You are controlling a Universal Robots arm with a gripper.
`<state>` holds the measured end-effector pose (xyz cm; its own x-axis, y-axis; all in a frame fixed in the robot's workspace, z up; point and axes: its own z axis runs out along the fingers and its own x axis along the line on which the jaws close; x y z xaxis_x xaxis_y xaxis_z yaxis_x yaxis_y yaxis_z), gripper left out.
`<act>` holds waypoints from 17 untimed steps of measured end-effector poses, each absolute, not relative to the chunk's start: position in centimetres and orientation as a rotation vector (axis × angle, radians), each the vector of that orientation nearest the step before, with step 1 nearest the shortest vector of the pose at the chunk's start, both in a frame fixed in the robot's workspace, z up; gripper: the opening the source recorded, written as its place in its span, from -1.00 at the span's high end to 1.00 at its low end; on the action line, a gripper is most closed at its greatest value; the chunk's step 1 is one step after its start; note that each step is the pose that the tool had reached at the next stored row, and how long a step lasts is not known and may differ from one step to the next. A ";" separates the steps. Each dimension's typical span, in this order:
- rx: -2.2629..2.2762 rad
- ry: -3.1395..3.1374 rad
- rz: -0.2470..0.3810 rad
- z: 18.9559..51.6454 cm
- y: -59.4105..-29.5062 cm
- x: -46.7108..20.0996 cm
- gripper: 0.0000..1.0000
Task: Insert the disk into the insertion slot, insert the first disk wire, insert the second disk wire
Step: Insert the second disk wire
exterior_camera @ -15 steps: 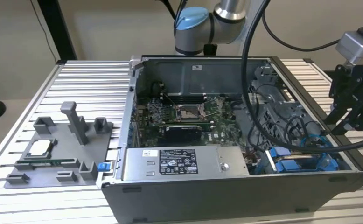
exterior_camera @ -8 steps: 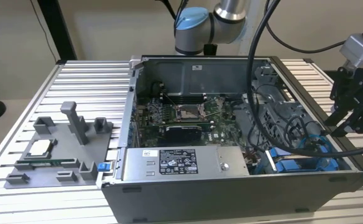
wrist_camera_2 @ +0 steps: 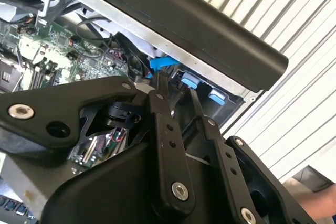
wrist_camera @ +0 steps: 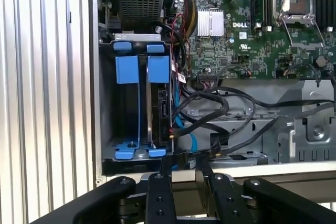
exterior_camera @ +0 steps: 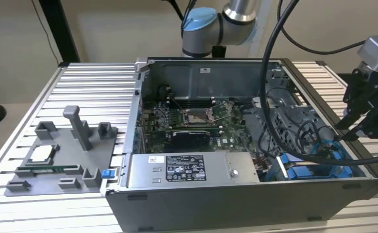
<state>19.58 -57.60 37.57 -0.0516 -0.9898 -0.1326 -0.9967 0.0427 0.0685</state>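
An open computer case [exterior_camera: 241, 194] sits on the slatted table. The insertion slot [wrist_camera: 107, 103] is the bay with blue fittings in the case's corner, also visible in the exterior view [exterior_camera: 305, 171]. The disk [wrist_camera: 160, 106] stands on edge inside it, with blue carrier tabs [wrist_camera: 157, 69] at its ends. A thin blue wire [wrist_camera: 185, 132] and several black wires [wrist_camera: 215, 109] curl right beside the disk's end. My gripper [exterior_camera: 351, 136] [wrist_camera: 184, 163] [wrist_camera_2: 176, 85] hangs over the case rim next to the bay. It is open by a narrow gap with nothing between its fingers.
A grey labelled power supply box [exterior_camera: 182, 170] lies along the case's front wall. The motherboard [exterior_camera: 189, 121] fills the middle. A grey fixture tray [exterior_camera: 59, 155] with upright posts stands on the table at the exterior view's left. Thick black cables [exterior_camera: 273, 97] hang across the case.
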 end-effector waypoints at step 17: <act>-2.108 2.208 0.279 36.9 -58.7 19.6 -1.00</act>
